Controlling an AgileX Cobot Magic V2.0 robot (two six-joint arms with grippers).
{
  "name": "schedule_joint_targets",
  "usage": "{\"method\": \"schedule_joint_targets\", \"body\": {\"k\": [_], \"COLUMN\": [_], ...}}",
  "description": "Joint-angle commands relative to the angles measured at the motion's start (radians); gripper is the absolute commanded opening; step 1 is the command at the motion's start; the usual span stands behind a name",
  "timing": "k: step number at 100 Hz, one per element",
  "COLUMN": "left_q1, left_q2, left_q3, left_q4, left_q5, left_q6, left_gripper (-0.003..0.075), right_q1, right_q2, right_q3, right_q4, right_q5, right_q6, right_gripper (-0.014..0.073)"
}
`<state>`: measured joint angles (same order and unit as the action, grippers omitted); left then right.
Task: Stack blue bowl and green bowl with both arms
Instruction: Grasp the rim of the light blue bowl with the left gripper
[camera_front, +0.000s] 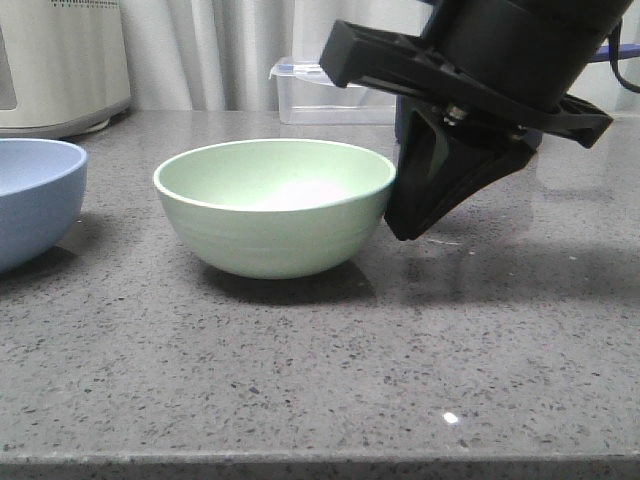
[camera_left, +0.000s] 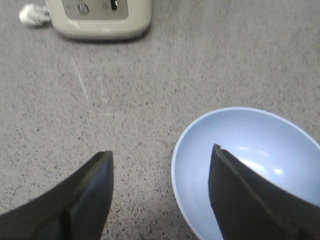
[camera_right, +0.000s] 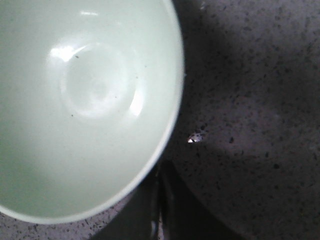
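The green bowl (camera_front: 275, 215) stands upright on the grey counter, mid-left. My right gripper (camera_front: 405, 228) is shut and empty, its closed fingertips low beside the bowl's right outer wall, touching or nearly touching it. In the right wrist view the gripper (camera_right: 160, 172) sits just outside and under the green bowl's (camera_right: 90, 100) rim. The blue bowl (camera_front: 35, 195) stands at the far left, partly cut off. In the left wrist view my left gripper (camera_left: 161, 150) is open above the blue bowl (camera_left: 260, 145), one finger over its inside and one outside the rim. The left arm is out of the front view.
A beige appliance (camera_front: 60, 60) stands at the back left and also shows in the left wrist view (camera_left: 100, 17). A clear plastic container (camera_front: 320, 95) sits at the back behind the right arm. The counter's front edge (camera_front: 320, 462) is near.
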<state>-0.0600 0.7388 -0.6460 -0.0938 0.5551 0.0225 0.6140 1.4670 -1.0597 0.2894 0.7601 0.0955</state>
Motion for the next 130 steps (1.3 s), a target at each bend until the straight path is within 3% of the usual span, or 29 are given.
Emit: {"method": "schedule_joint_targets", "body": {"k": [1,38,88,105,130], "left_q1": [0.0,0.0,0.0,0.0,0.0], "left_q2": [0.058,0.268,0.426,0.44,0.44], "left_q3": [-0.078,-0.192,-0.194,-0.194,-0.194], "left_q4": [-0.019,-0.088,-0.09,-0.104,-0.104], "left_q5": [0.001,0.159,0.168,0.17,0.17], "left_q6": [0.0,0.026,0.026,0.026,0.026], "left_gripper": [0.042,0.042,0.0414,0.0302,0.002], "right_q1": [0.003,0.003,0.003,0.003,0.003], "right_q2": [-0.03,-0.03,-0.03,-0.03,-0.03], "right_q3": [-0.022,-0.022,-0.022,-0.022,-0.022], "right_q4": [0.021,0.021,0.021,0.021,0.021], "right_q5": [-0.045,-0.052,-0.053,-0.055,-0.055], "right_q6": [-0.007,-0.007,-0.007,-0.007,-0.007], "right_gripper": [-0.0068,-0.0068,-0.0068,-0.0068,-0.0068]}}
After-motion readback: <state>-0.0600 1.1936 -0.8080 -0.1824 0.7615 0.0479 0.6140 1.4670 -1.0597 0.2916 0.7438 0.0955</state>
